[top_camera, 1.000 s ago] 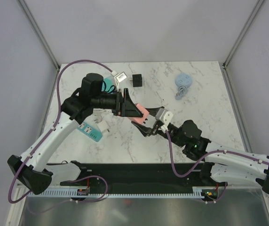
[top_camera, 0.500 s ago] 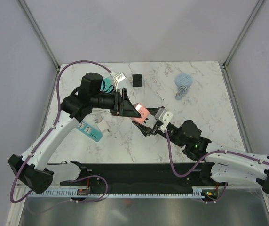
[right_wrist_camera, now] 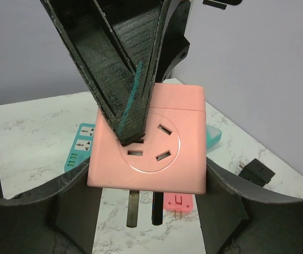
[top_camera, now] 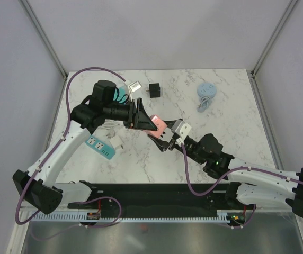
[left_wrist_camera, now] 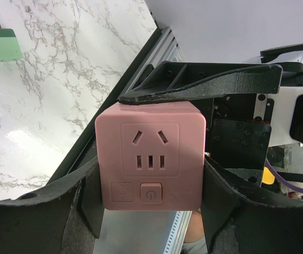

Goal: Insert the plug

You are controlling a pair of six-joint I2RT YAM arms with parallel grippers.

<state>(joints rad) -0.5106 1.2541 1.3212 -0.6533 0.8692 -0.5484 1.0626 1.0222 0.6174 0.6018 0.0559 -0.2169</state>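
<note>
A pink socket cube hangs in the air above the table's middle, held from two sides. My left gripper is shut on it; in the left wrist view both pads press the cube on its sides, its socket face and power button towards the camera. My right gripper is shut on the same cube, whose plug prongs point down below it. The left gripper's black fingers cover part of its round socket face. A teal power strip lies on the table to the left.
A small pink plug lies on the marble below the cube. A white adapter lies beside the teal power strip; a black adapter and a coiled blue cable sit at the back. A green plug lies apart. A black rail runs along the near edge.
The left jaws have narrowed onto the pink cube. Both arms and the cube have shifted slightly left and away from the near edge.
</note>
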